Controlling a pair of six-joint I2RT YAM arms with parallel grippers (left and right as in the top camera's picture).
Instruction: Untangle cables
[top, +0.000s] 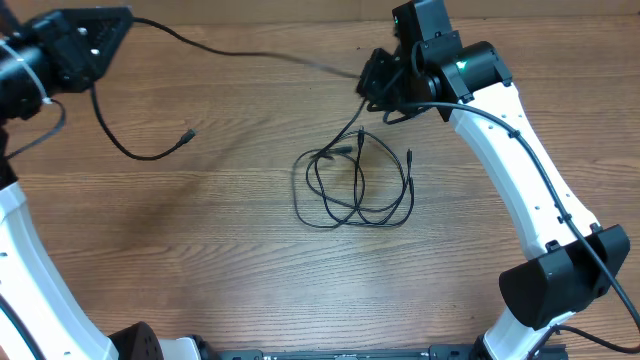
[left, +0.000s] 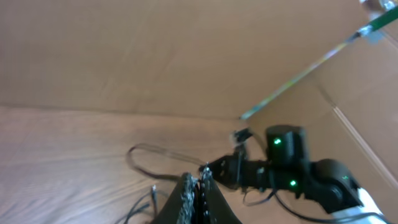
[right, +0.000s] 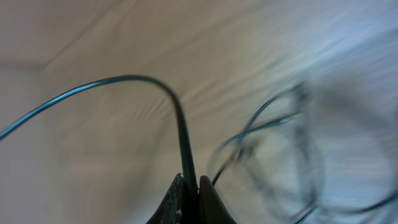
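One thin black cable (top: 250, 52) stretches in the air between my two grippers near the table's far edge. My left gripper (top: 125, 18) at the far left is shut on it; its loose tail loops down to a plug (top: 188, 133) in the air. My right gripper (top: 366, 82) is shut on the same cable, which shows in the right wrist view (right: 124, 79) arching from the jaws (right: 191, 182). The other cables lie in a tangled loose coil (top: 355, 190) mid-table, just below my right gripper, blurred in the right wrist view (right: 280, 143). The left jaws (left: 199, 179) look closed.
The wooden table (top: 200, 260) carries only the cables. The right arm's white links (top: 520, 170) run down the right side to its base (top: 560, 280). The left arm (top: 20, 230) runs down the left edge. A cardboard wall (left: 155, 56) stands behind the table.
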